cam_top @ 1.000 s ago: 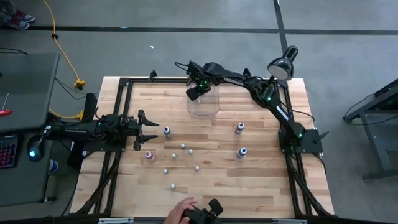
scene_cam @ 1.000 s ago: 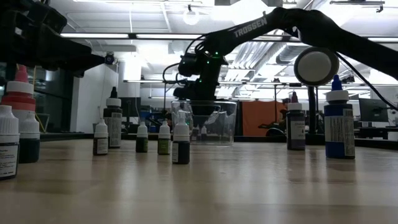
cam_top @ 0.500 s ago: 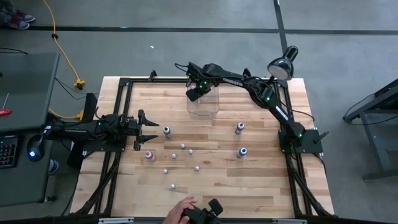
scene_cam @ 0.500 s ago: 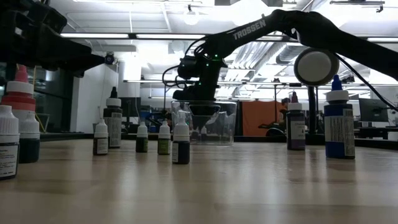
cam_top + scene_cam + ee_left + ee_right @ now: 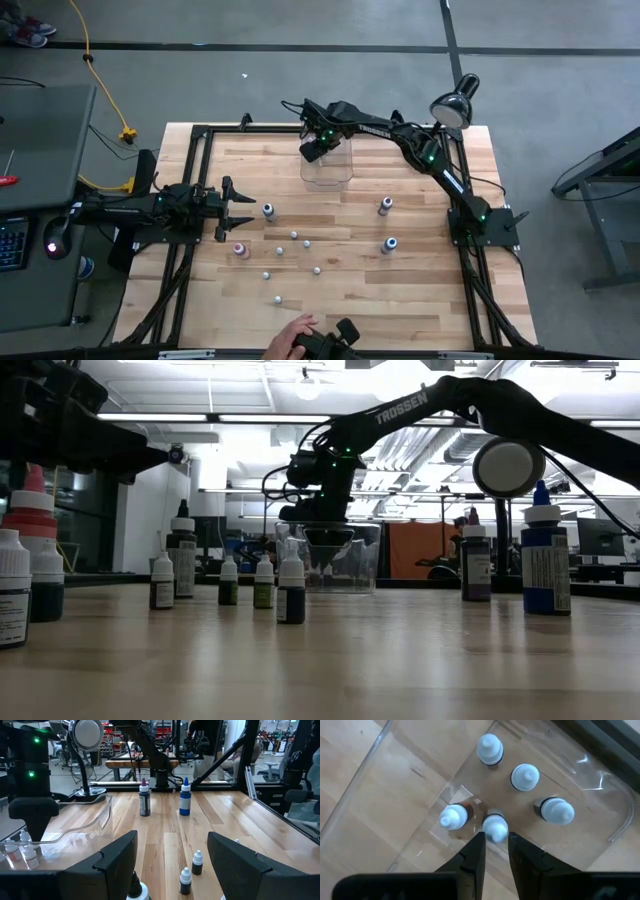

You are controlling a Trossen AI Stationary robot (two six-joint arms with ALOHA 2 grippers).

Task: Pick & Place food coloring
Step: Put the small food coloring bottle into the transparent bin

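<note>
The clear bin (image 5: 328, 166) stands at the table's far middle, with several white-capped food coloring bottles upright on its floor (image 5: 525, 776). My right gripper (image 5: 495, 840) points down into the bin (image 5: 345, 560). Its fingers stand a little apart, on either side of the cap of one bottle (image 5: 495, 826) that stands on the floor; I cannot tell whether they touch it. More bottles stand on the wood, among them a blue one (image 5: 390, 244), a purple one (image 5: 385, 205) and a pink one (image 5: 240, 249). My left gripper (image 5: 235, 208) waits open at the table's left.
Small bottles (image 5: 294, 235) are scattered over the table's middle, in front of my left gripper (image 5: 172, 865). A desk lamp (image 5: 455, 100) stands at the far right corner. A person's hand (image 5: 290, 340) shows at the near edge. The black frame (image 5: 200, 135) borders the table.
</note>
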